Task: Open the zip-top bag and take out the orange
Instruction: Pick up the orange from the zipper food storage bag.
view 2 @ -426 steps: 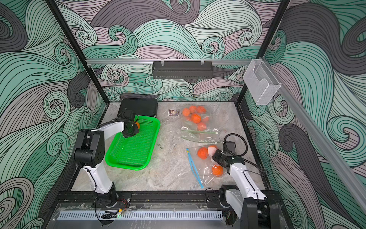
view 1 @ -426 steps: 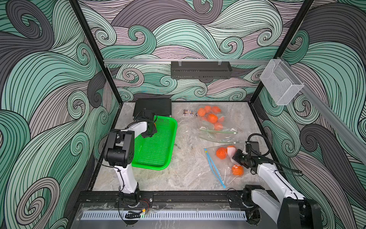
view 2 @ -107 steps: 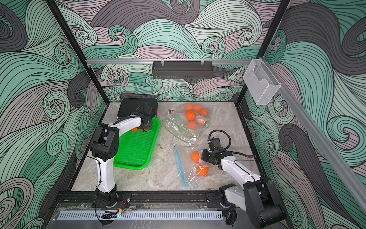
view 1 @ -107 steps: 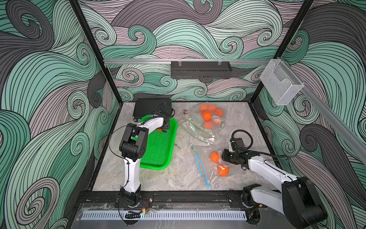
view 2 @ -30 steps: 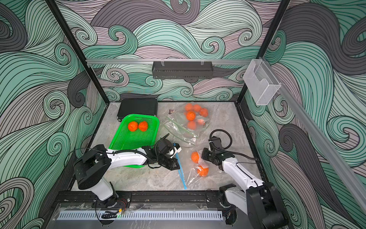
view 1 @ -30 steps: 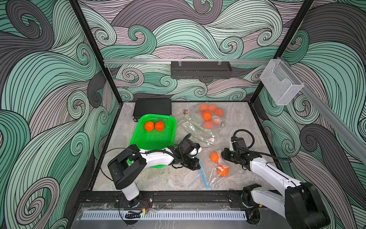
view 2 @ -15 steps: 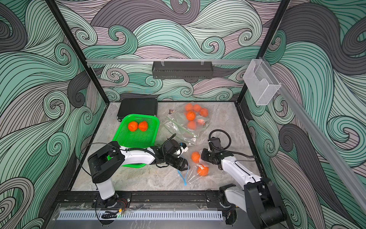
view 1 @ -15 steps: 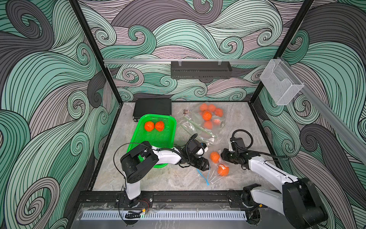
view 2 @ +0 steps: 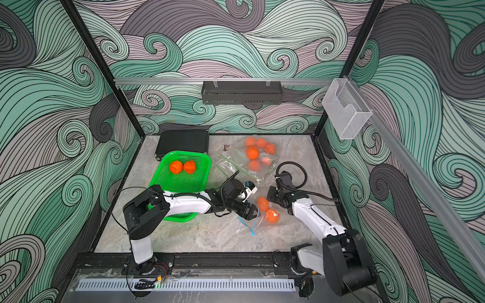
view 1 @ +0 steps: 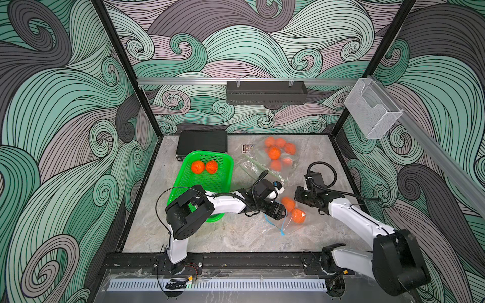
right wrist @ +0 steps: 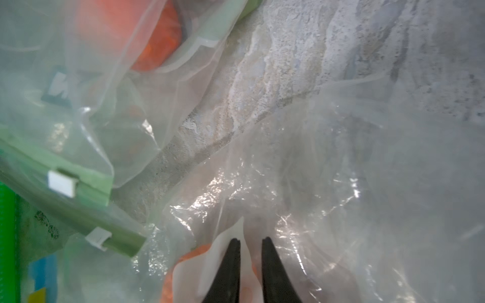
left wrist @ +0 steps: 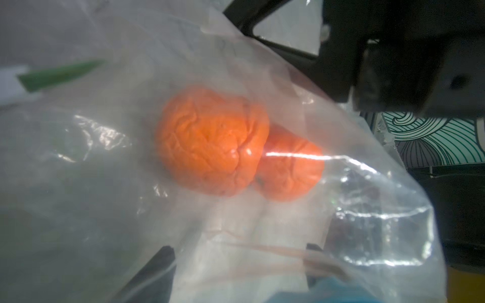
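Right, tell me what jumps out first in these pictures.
The bright green plastic mesh basket left of centre, holding two wrinkled oranges. Centre-front, the left end effector and right end effector meet at a clear plastic zip-top bag with two more oranges inside; a second clear bag of oranges lies at the back.
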Controlling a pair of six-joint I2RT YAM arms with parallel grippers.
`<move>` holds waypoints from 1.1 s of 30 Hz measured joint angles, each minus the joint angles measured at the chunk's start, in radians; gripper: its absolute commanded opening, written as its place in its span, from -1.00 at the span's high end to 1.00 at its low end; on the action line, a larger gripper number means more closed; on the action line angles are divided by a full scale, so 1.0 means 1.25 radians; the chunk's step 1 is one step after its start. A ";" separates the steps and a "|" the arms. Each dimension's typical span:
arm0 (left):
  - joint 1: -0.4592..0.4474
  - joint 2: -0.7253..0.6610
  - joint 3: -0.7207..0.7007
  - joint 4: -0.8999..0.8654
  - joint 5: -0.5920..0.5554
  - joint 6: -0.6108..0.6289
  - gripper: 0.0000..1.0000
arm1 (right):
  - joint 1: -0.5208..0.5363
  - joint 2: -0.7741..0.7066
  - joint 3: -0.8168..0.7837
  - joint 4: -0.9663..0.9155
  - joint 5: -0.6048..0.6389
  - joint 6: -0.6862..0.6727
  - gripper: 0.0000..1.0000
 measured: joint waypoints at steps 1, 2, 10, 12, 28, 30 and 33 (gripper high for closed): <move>0.000 0.008 0.006 -0.002 0.000 0.001 -0.58 | 0.000 0.028 0.005 0.007 -0.021 -0.002 0.77; 0.000 0.016 0.011 -0.003 -0.002 0.001 -0.59 | 0.000 0.050 0.005 0.016 -0.041 -0.002 0.79; 0.000 0.057 0.066 -0.026 -0.015 0.012 -0.62 | 0.011 0.084 -0.053 0.102 -0.202 -0.002 0.81; 0.000 0.067 0.074 -0.026 -0.014 0.013 -0.57 | 0.012 0.086 -0.058 0.119 -0.240 -0.001 0.80; 0.000 -0.055 -0.037 -0.081 -0.005 0.027 0.11 | 0.013 0.049 -0.114 0.146 -0.182 0.004 0.77; 0.000 -0.106 -0.054 -0.105 -0.011 0.031 0.05 | 0.013 0.049 -0.119 0.147 -0.165 0.005 0.77; 0.000 -0.161 -0.064 -0.121 -0.020 0.036 -0.02 | 0.013 0.055 -0.120 0.156 -0.154 0.013 0.77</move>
